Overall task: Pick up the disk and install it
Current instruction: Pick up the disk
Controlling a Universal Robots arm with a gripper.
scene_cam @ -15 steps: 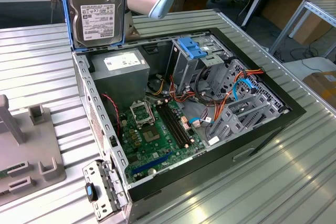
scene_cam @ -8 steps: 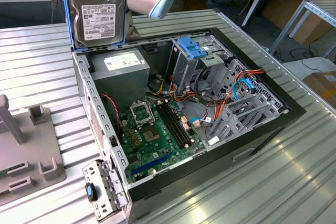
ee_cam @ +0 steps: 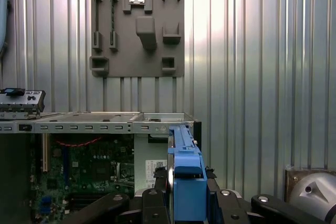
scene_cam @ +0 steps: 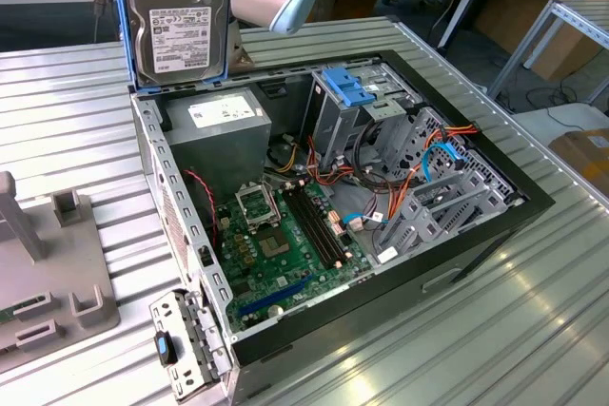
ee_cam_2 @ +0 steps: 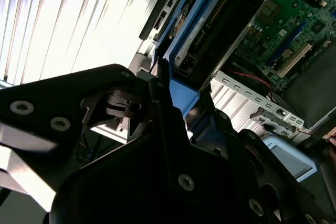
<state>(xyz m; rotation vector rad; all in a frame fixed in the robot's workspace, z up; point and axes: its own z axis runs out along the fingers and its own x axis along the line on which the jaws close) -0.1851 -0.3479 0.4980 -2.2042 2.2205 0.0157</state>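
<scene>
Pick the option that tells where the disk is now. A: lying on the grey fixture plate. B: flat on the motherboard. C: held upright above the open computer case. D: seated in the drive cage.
C: the exterior view shows the disk upright above the computer case; the first wrist view shows the hand clamped on its carrier.

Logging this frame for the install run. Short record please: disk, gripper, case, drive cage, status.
disk: upright, clear of the table, above the case corner by the power supply
gripper: jaws shut on the disk's blue carrier
case: open, lying flat on the table, motherboard exposed
drive cage: inside the case, blue clip on top, apart from the disk
status: disk picked up, not installed
</scene>
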